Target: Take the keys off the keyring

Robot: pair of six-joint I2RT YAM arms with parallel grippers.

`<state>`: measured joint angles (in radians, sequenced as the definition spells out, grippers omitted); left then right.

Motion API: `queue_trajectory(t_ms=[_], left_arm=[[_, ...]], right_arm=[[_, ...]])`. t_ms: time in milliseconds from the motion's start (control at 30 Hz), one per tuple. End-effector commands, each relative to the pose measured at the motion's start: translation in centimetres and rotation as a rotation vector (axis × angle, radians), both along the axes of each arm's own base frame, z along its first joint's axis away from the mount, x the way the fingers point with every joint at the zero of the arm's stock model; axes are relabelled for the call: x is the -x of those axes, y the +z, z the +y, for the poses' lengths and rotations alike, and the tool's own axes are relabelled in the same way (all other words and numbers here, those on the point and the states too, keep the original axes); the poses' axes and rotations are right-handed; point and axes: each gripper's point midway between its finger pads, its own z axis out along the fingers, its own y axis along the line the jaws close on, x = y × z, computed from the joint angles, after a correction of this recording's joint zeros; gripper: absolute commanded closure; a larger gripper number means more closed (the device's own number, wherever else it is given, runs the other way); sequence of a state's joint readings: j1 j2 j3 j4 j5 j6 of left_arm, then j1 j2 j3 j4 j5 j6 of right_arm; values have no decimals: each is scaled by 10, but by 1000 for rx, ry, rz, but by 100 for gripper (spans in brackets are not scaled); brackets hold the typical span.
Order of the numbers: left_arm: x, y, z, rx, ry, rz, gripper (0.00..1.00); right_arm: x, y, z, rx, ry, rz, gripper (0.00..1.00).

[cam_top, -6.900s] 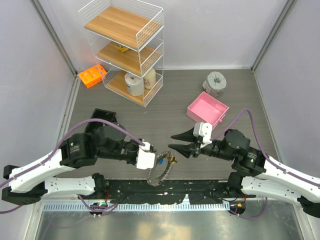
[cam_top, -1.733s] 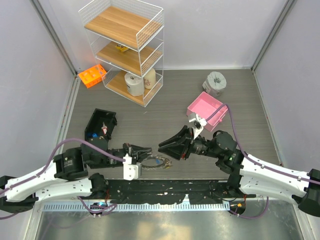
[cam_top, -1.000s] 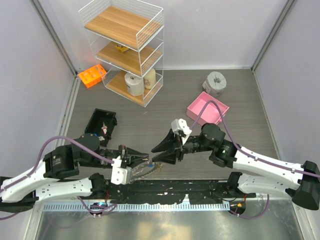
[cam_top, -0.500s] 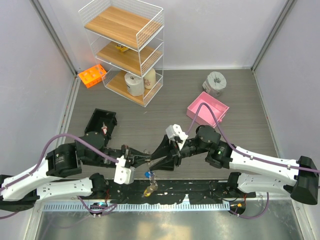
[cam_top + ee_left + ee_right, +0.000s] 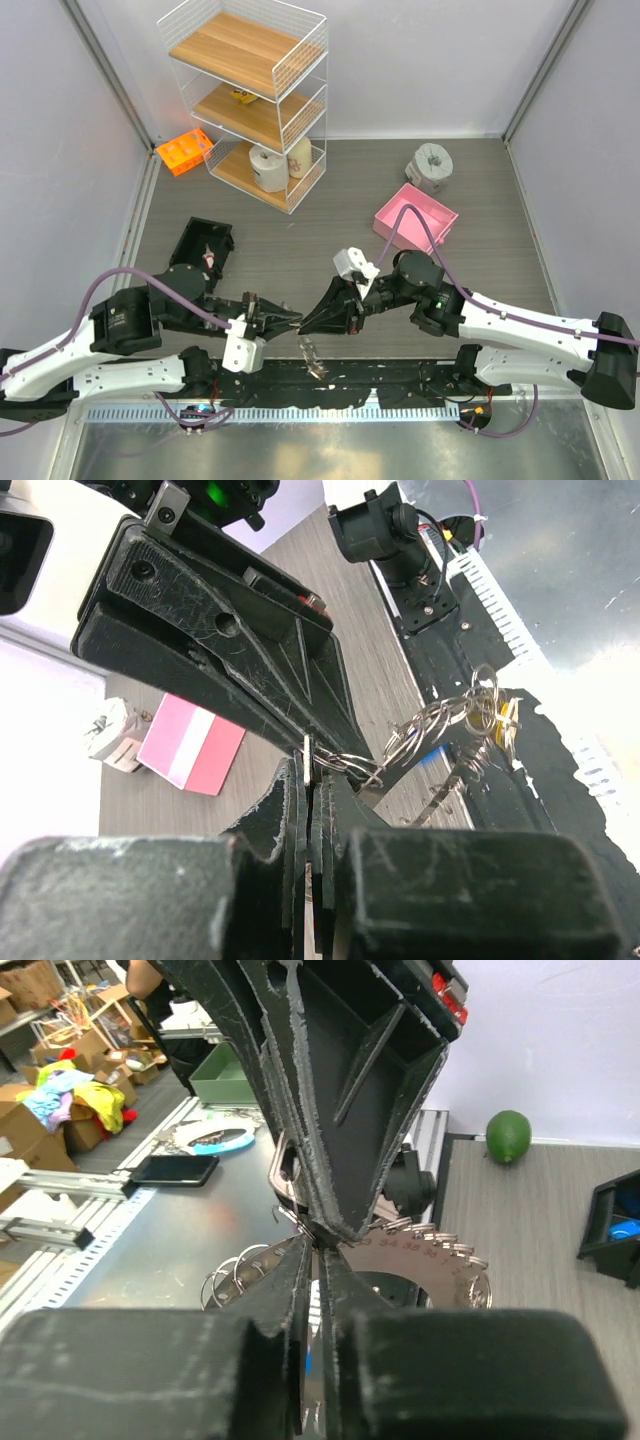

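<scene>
Keys have swung; from above they blur into the keyring.

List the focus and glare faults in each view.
Left wrist: the left gripper is soft at its near base, the keyring is sharp, and glare whitens the right edge. Right wrist: the right gripper is blurred at its near base, the background clearer. Top external: even light, sharp throughout.

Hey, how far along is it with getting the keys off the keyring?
Done: some keys are off and lie in the black box; the rest hang bunched on the keyring. In hand: the left gripper and the right gripper are both shut on the keyring, tip to tip, holding it up. Left: the remaining keys have to come off.
</scene>
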<state>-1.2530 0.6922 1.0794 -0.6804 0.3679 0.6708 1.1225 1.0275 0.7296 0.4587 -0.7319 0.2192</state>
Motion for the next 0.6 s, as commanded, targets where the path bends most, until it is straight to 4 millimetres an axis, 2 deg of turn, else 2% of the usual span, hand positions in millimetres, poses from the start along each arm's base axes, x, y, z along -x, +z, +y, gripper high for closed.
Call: queue_trajectory(t_ms=[0,167,367,467,567], left_arm=[[-1,34,-3,107,1,-41,100],[-6,31,1,105,29,-59,100],[-17,16,7,77,88,-79,100],[-17,21,11,121,100,-83,100],[-17,21,12,134,104,-84,100]], right_arm=[[11,41,-6,-135,41,-41,95],[1,38,-6,-127,-29,19,95],[-9,51,-13,-188,-112,164,95],[-15,48,-18,-195,-164,206,95],[-18,53,-24,-215,-194,236,95]])
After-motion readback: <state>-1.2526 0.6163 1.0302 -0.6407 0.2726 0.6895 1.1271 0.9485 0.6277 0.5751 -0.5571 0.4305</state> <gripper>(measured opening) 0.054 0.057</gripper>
